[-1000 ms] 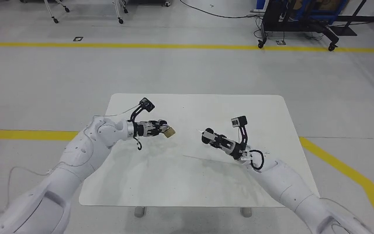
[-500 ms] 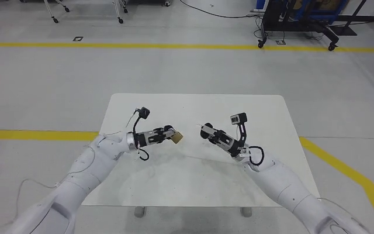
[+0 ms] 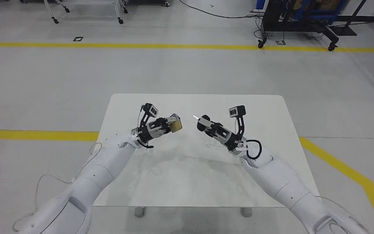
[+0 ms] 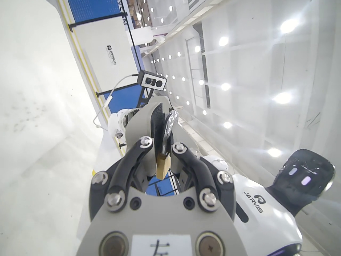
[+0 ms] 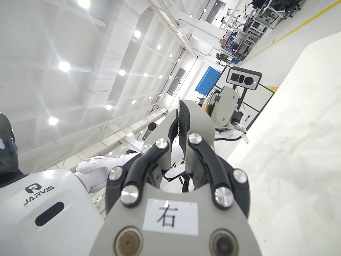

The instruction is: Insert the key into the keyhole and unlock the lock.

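We see the left pincer clamped on the lock, a small brass padlock. It seems held up off the worktop, at approx. 11 o'clock from the worktop's middle in the top view. The right pincer is pressed together on the key, whose thin pale tip sticks out toward the lock. The key is at 3 o'clock of the lock, near but apart, w/ a clear gap between them. Whether the blade is in line w/ the lock's opening, we cannot tell. We judge the lock as small but dense, all stiff metal, w/ smooth sides that may slip under a twist. The best hold is probably on the two flat faces of the body, w/ the entry end left free & the grip firm enough to resist the turn. The key seems light, flat & stiff, yet thin, so it may bend or pivot between the pads if pushed off-axis. It should be taken by the wide head, w/ the blade fully free. The next move needs fine alignment, i.e. slow approach & little force.
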`<state>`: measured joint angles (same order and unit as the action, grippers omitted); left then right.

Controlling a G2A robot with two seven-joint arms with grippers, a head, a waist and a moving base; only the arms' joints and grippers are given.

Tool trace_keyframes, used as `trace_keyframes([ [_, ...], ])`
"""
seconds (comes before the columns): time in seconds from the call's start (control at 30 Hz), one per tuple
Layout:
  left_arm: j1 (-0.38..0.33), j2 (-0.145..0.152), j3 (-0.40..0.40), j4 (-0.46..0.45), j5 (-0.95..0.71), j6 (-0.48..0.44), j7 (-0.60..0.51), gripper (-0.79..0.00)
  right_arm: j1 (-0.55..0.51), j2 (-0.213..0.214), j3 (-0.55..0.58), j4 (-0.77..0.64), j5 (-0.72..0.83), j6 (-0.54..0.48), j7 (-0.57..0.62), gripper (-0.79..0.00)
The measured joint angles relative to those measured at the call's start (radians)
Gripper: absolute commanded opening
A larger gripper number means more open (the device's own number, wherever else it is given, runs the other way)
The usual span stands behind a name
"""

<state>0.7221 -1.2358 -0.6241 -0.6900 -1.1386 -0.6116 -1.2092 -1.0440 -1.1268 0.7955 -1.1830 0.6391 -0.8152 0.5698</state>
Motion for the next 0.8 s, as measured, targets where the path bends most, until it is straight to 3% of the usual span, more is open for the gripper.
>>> trace_keyframes([
  [0.37, 0.008, 0.001, 0.004, -0.002, 0.033, 0.031, 0.03, -0.785, 0.0, 0.0, 0.0, 0.0, 0.001, -0.001, 0.001, -0.785],
  [0.5, 0.029, 0.008, -0.005, -0.04, 0.082, 0.203, 0.14, -0.785, 0.0, 0.0, 0.0, 0.0, 0.001, -0.001, 0.001, -0.785],
  [0.7, 0.028, 0.016, -0.041, -0.077, 0.056, 0.471, 0.151, -0.785, 0.0, 0.0, 0.0, 0.0, 0.001, -0.001, 0.001, -0.785],
  [0.8, 0.023, 0.018, -0.073, -0.071, 0.011, 0.559, 0.148, -0.785, 0.0, 0.0, 0.0, 0.0, 0.001, -0.001, 0.001, -0.785],
])
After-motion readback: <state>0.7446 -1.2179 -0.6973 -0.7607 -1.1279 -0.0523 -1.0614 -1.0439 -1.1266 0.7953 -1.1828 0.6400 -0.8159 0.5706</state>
